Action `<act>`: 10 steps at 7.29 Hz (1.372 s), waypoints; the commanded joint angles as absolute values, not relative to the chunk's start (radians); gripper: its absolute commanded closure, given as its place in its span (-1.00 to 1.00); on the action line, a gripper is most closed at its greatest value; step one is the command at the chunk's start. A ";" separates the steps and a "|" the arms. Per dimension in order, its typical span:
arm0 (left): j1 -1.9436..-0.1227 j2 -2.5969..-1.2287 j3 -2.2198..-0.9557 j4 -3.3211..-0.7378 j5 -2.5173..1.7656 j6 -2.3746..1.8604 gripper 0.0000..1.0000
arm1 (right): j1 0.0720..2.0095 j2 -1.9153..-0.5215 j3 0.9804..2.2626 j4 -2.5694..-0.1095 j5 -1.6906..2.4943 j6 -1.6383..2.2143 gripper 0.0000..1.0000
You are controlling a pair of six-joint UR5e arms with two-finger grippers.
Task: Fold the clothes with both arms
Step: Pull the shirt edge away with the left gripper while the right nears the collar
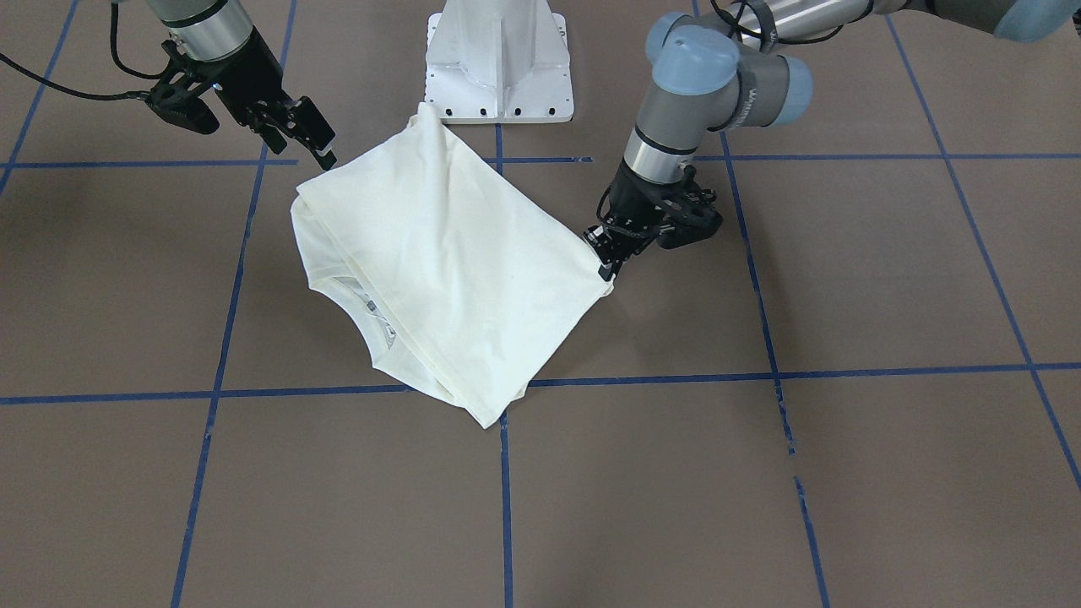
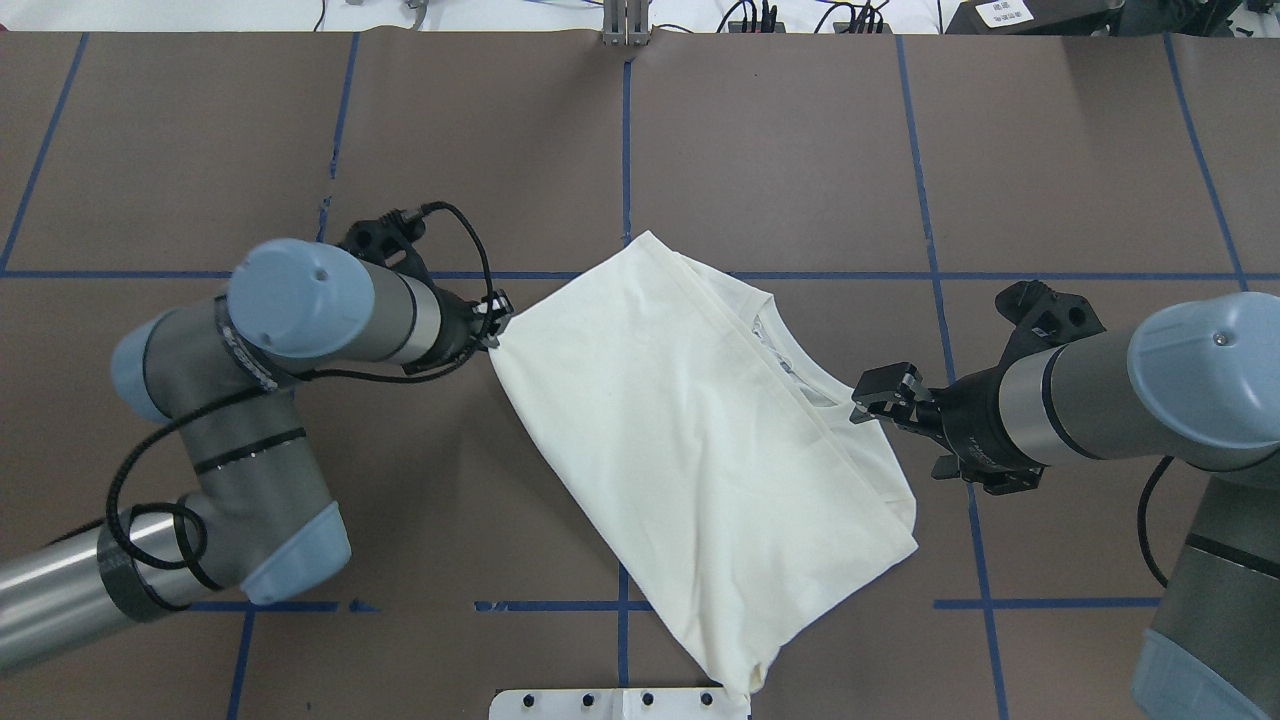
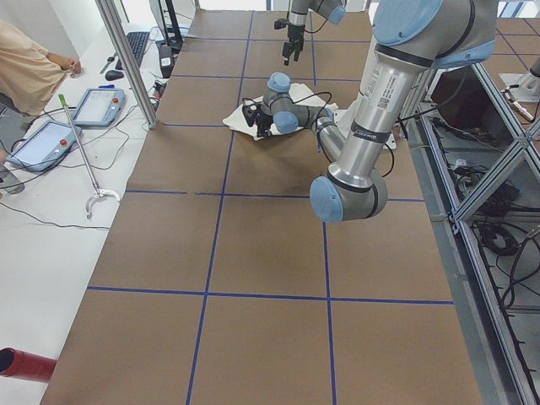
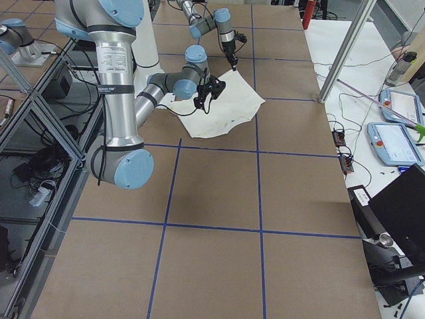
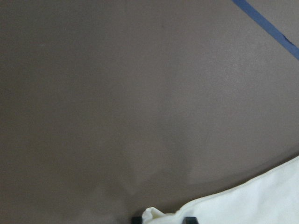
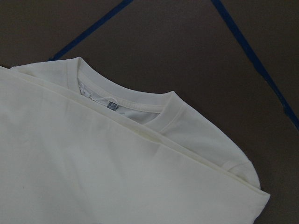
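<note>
The cream shirt (image 1: pixel 448 253) lies folded on the brown table, plain side up; its cat print is hidden. The ribbed collar (image 2: pixel 790 355) peeks out at the folded edge, as in the right wrist view (image 6: pixel 135 100). My left gripper (image 2: pixel 497 325) is shut on one corner of the shirt, and the left wrist view shows that corner (image 5: pixel 161 218) between the fingertips, low over the table. My right gripper (image 2: pixel 880 395) is open and empty, just beside the shirt's edge near the collar and raised a little above it (image 1: pixel 312 139).
The white pedestal base (image 1: pixel 498 63) stands right behind the shirt's rear corner. Blue tape lines (image 2: pixel 625 160) grid the table. In the exterior left view an operator (image 3: pixel 29 72) and tablets (image 3: pixel 97 105) are on a side bench past a metal post (image 3: pixel 126 63).
</note>
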State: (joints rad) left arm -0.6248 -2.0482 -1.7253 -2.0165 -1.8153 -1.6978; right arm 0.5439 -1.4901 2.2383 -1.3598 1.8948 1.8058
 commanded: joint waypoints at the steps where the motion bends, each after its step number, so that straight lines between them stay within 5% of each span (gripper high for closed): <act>1: -0.848 -2.072 -1.463 -2.378 -2.063 -1.678 1.00 | 0.543 -1.489 2.230 -1.359 1.896 1.806 -1.00; 4: -0.890 -2.440 -1.020 -2.381 -1.949 -1.628 1.00 | 0.540 -1.418 2.192 -1.359 1.896 1.812 -1.00; 5: -0.888 -2.445 -1.002 -2.385 -1.947 -1.625 0.58 | 0.532 -1.358 2.145 -1.359 1.893 1.819 -1.00; 6: -0.890 -2.425 -1.061 -2.375 -1.951 -1.618 0.12 | 0.517 -1.288 2.105 -1.365 1.894 1.821 -1.00; 8: -0.890 -2.213 -1.348 -2.365 -2.009 -1.621 0.07 | 0.404 -1.191 2.021 -1.371 1.771 1.883 -1.00; 10: -0.890 -2.137 -1.440 -2.365 -2.028 -1.618 0.06 | 0.322 -1.091 1.884 -1.368 1.666 1.965 -1.00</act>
